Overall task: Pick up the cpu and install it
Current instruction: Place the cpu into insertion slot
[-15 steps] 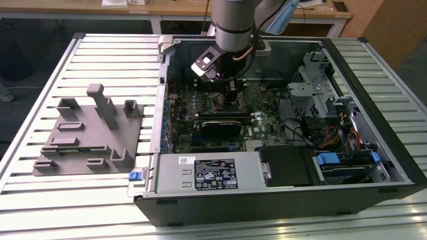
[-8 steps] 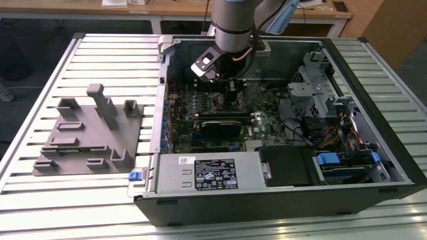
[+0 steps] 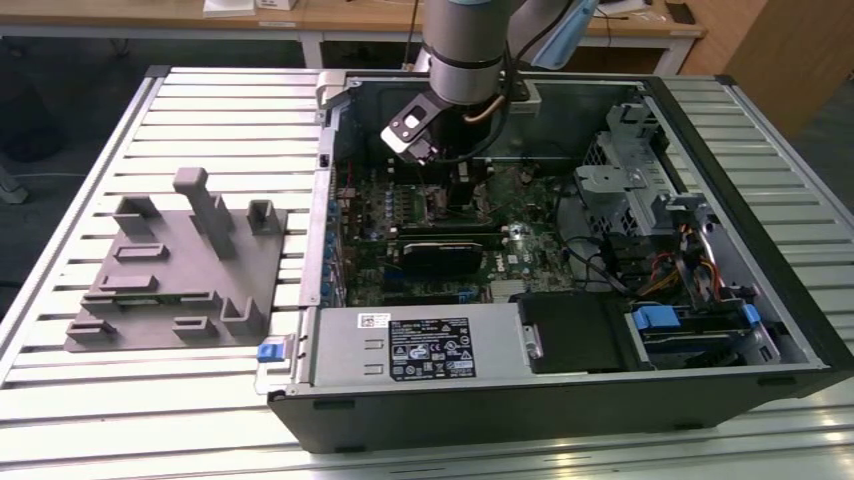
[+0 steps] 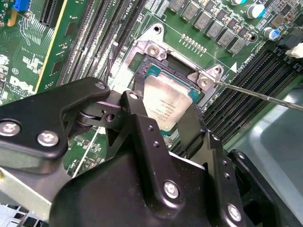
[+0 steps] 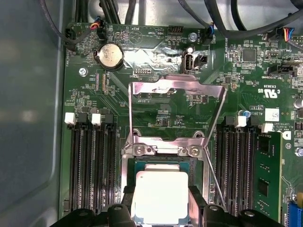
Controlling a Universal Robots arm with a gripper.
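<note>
Cpu (image 5: 161, 194) lies at the socket on the green board (image 5: 246, 80), just under the flipped-up metal frame (image 5: 176, 85). Gripper (image 5: 161, 210) straddles it w/ fingers (image 5: 127, 204) tight on both opp. edges, gripping it, inside the open pc case (image 3: 534, 410).

The cpu (image 5: 159, 196) lies in the socket (image 4: 156, 49) on the motherboard (image 5: 246, 80) inside the case (image 3: 561, 410).

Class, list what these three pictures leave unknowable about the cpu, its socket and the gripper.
- Second wrist view: the black fingers of the gripper hide parts of the cpu's side edges, so full seating cannot be judged.
- First wrist view: the near side of the socket runs off the picture's edge.
- Exterior view: the arm blocks the motherboard beneath the gripper.
</note>
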